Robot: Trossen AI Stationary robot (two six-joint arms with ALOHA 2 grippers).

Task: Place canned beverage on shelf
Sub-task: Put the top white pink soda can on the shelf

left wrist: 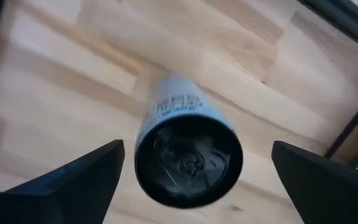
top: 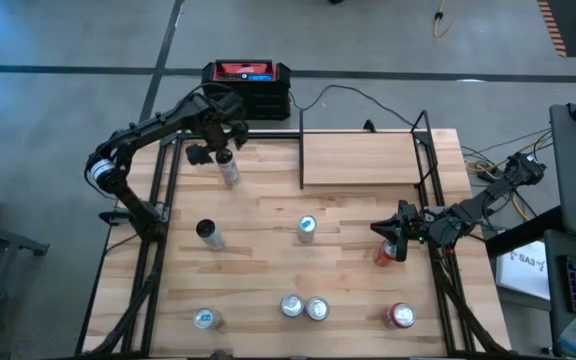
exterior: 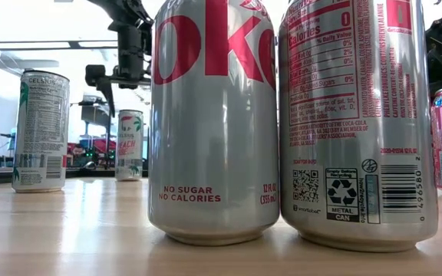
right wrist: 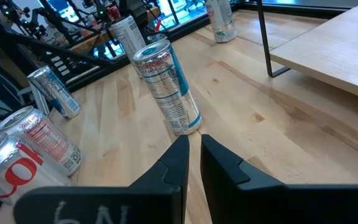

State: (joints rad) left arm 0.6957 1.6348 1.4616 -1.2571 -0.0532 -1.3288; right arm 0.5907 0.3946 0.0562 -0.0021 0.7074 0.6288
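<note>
Bright backlight, blurred left-wrist view

My table [top: 268, 215] was a light butcher-block top. At its far right stood the shelf [top: 360, 158], a small pale board edged with thin black rods. Cans stood scattered over the wood: a slim dark-topped can [top: 229, 167] at the far left, a black-topped can [top: 208, 233] nearer, a blue-banded can [top: 307, 228] mid-table, two silver cola cans [top: 304, 307] touching at the near edge, a red can [top: 401, 316] at the near right.
</note>
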